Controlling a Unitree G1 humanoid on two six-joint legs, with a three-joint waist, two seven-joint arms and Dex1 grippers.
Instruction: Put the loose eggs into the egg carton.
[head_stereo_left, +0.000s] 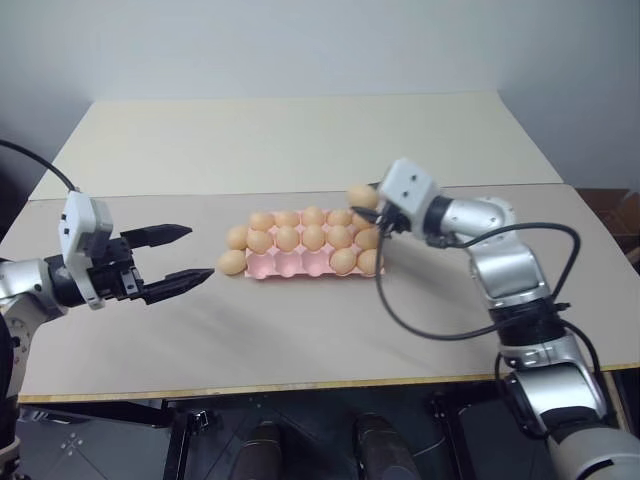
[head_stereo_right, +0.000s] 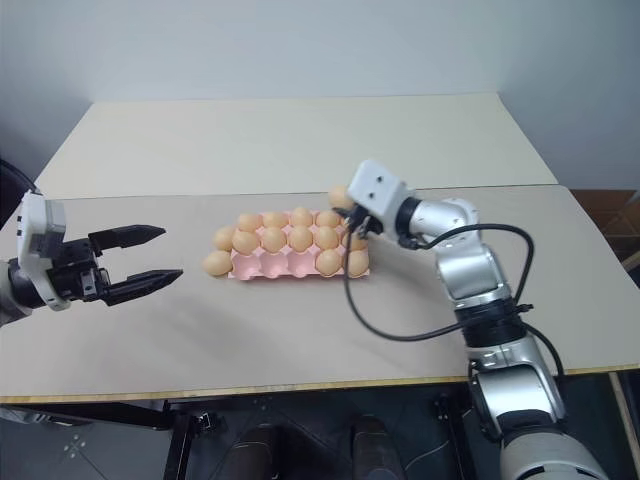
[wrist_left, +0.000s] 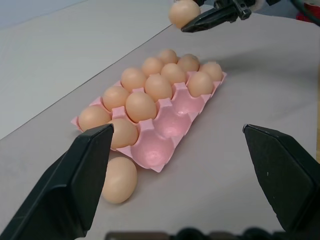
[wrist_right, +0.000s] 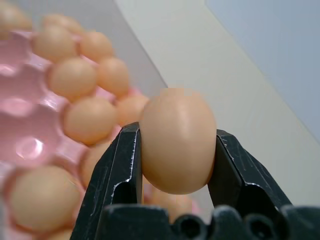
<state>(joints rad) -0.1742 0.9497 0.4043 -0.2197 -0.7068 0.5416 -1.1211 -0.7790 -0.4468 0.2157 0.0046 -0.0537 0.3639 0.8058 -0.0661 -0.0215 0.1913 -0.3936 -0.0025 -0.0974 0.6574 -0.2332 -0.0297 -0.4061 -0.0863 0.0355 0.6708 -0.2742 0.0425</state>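
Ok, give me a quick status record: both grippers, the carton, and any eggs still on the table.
right gripper: shut on an egg, held above the carton's far right corner
left gripper: open, empty, off the carton's left side
carton: on the table, most cups filled, three cups empty in the near row
loose eggs: one on the table at the carton's near left corner, another beside its left edge

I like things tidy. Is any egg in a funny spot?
Yes. Two loose eggs lie on the table beside the egg carton, though empty cups remain. Another egg hangs clamped in the right gripper.
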